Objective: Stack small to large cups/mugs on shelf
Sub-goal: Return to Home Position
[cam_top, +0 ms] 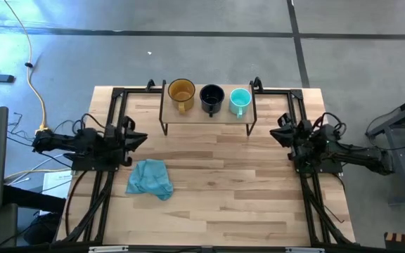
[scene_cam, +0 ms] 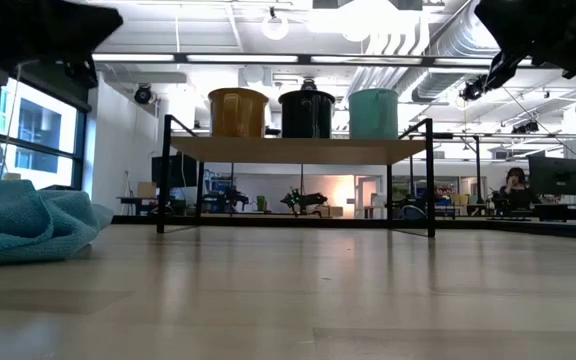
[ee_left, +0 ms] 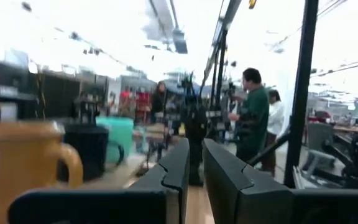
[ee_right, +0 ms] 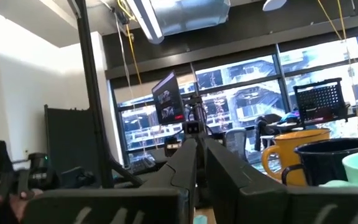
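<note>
Three mugs stand upright in a row on the low wooden shelf (cam_top: 208, 114) at the table's far edge: the amber-yellow mug (cam_top: 181, 92) on the left, the black mug (cam_top: 211, 98) in the middle, the teal mug (cam_top: 240, 100) on the right. The low view shows the same amber mug (scene_cam: 238, 112), black mug (scene_cam: 307, 113) and teal mug (scene_cam: 373, 113) side by side, none inside another. My left gripper (cam_top: 140, 138) moves at the table's left side with its fingers nearly together, holding nothing. My right gripper (cam_top: 275, 135) waits at the right side, likewise shut and empty.
A crumpled blue cloth (cam_top: 150, 178) lies on the tabletop in front of the left arm, also seen as the blue cloth (scene_cam: 23, 222) in the low view. Black frame rails (cam_top: 115, 105) run along both table sides. People stand in the room beyond the table.
</note>
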Available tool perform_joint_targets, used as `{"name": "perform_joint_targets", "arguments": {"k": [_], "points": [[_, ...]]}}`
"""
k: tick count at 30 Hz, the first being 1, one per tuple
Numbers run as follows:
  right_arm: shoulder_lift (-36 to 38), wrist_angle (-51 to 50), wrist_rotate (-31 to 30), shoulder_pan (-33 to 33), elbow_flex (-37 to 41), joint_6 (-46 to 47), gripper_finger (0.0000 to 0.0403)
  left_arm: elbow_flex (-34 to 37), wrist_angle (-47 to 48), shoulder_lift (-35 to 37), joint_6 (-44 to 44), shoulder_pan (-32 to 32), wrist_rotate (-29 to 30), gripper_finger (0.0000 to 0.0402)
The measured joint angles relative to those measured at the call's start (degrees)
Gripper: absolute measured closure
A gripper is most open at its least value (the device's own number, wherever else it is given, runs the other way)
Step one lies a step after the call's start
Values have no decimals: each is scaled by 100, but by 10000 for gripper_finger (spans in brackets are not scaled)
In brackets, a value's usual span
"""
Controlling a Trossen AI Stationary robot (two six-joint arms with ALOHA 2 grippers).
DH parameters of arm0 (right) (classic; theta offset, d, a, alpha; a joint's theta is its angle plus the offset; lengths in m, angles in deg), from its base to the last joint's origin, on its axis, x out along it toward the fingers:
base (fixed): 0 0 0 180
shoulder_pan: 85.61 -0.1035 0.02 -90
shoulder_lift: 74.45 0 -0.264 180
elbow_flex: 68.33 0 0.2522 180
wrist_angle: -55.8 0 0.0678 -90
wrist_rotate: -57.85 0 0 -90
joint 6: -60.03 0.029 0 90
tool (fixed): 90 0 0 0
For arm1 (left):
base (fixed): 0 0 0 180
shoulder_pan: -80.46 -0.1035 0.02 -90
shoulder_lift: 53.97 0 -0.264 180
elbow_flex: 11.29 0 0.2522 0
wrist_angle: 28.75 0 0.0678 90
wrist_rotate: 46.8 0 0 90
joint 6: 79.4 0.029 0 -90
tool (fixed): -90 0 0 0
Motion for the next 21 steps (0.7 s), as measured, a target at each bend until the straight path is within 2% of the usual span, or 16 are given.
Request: {"name": "perform_joint_targets", "arguments": {"k": [3, 16, 21], "points": [[0, -27, -4, 0, 0, -106, 380, 0, -304, 0, 306, 0, 0, 364], [0, -109, 12, 0, 0, -64, 380, 0, -448, 0, 682, -6, 151, 364], [0, -108, 13, 2, 0, -64, 380, 0, -518, 0, 655, -377, -65, 364]]}}
